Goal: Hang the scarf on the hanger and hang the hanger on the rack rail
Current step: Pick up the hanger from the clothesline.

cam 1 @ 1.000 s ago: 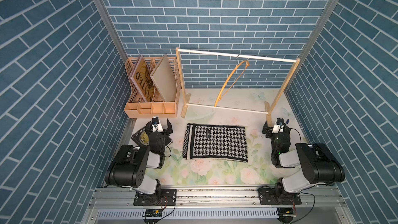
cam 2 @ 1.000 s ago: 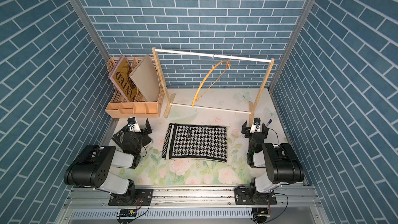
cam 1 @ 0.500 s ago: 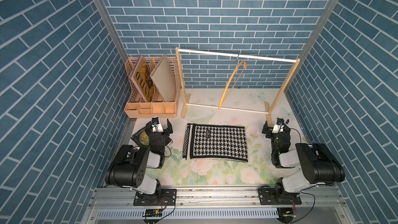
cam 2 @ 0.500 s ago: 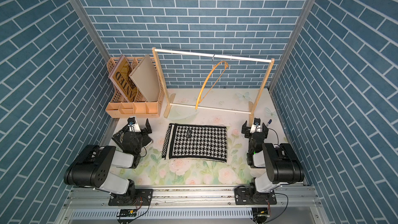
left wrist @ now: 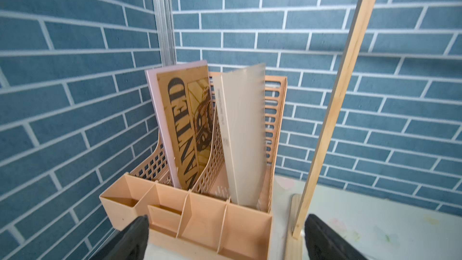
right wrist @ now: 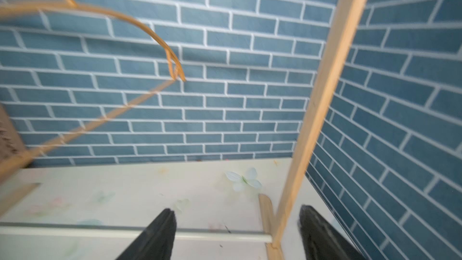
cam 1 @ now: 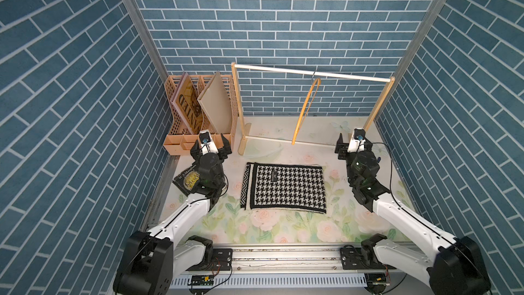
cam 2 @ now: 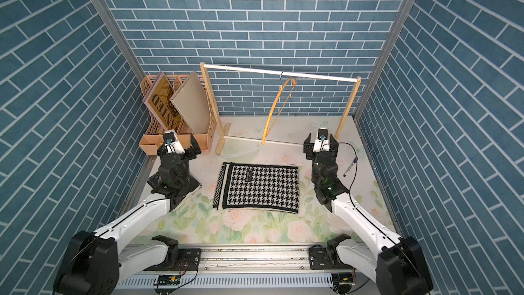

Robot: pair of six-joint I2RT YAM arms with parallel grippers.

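The scarf (cam 1: pixel 283 187) (cam 2: pixel 258 187), black-and-white houndstooth with a zigzag band at its left end, lies flat and folded on the floral mat between my arms. The hanger (cam 1: pixel 297 130) (cam 2: pixel 265 126) (right wrist: pixel 140 25) hangs by its dark hook from the rack's white rail (cam 1: pixel 354 77), turned almost edge-on, and looks blurred in the right wrist view. My left gripper (cam 1: pixel 211 144) (cam 2: pixel 178 148) (left wrist: pixel 226 221) is open and empty, left of the scarf. My right gripper (cam 1: pixel 354 144) (cam 2: pixel 321 143) (right wrist: pixel 237 211) is open and empty, right of the scarf, near the rack's right post.
A peach file organizer (cam 1: pixel 198 109) (left wrist: pixel 200 221) with books stands at the back left. A dark book (cam 1: pixel 185 178) lies under my left arm. A pen (cam 2: pixel 350 167) lies by the right wall. The rack's posts (left wrist: pixel 332 111) (right wrist: pixel 322 96) stand just ahead of both grippers.
The hanger has swung round on the rail, from showing its broad curve to hanging nearly edge-on. Both arms have risen and reached forward; the scarf stays where it was.
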